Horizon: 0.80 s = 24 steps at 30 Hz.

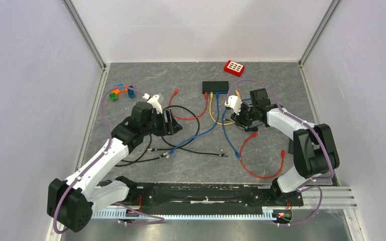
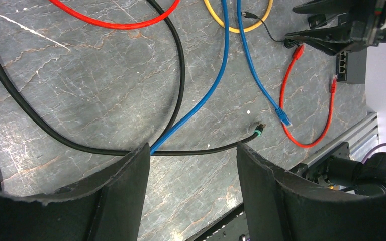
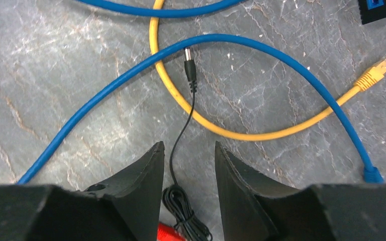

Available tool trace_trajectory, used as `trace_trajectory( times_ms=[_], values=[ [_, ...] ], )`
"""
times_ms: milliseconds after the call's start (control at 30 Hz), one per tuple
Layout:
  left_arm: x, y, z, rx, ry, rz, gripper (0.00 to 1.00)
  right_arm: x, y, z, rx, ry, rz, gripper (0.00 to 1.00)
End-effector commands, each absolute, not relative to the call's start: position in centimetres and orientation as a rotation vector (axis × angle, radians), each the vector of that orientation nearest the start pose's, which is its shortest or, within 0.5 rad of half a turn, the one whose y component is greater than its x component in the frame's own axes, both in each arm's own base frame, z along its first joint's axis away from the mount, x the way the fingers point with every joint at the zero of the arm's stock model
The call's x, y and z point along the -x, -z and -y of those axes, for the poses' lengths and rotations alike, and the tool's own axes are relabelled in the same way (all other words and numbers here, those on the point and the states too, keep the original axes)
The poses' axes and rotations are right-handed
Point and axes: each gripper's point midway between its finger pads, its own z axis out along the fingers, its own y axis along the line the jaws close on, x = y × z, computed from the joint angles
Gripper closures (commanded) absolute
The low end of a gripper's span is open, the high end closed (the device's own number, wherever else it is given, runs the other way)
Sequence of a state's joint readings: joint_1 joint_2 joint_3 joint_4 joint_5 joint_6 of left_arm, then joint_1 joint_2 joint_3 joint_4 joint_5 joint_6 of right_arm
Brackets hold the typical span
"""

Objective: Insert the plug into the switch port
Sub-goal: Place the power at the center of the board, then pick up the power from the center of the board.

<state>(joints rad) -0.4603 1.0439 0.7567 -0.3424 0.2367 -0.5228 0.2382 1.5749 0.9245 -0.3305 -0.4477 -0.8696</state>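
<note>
With jaws spread, the right gripper [image 3: 188,146] straddles the black cord [image 3: 182,128], its plug [image 3: 189,68] just ahead; the left gripper [image 2: 192,148] is likewise spread.

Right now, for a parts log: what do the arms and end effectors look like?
The left arm and right arm have white shells, black joints and a looping lilac cable. The left end effector and right end effector have two black wedge-shaped fingers.

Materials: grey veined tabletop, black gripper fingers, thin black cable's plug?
Grey veined tabletop: marble-look stone or laminate, low sheen. Black fingers of the right gripper: matte, rough-edged, probably plastic or rubber. Thin black cable's plug: moulded black plastic sleeve, shiny metal tip.
</note>
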Motion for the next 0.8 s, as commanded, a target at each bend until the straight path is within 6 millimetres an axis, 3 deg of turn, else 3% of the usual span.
trace_trajectory(
  times_ms=[0, 200, 500, 767],
  values=[
    [-25.3, -16.5, 19.1, -0.088, 0.779, -2.256, 0.31, -36.2, -6.2, -15.1, 1.336, -0.362, -1.912, 0.57],
    [-25.2, -16.5, 18.8, -0.083, 0.762, -2.259, 0.31, -37.7, -5.3, -16.4, 1.342, -0.423, -1.889, 0.57],
    [-25.3, -16.5, 18.5, -0.080, 0.746, -2.260, 0.31, -38.3, -3.2, -16.4, 1.374, -0.429, -1.918, 0.57],
    [-25.5, -16.4, 18.7, -0.076, 0.751, -2.264, 0.31, -38.8, -4.7, -17.3, 1.354, -0.488, -1.918, 0.58]
  ],
)
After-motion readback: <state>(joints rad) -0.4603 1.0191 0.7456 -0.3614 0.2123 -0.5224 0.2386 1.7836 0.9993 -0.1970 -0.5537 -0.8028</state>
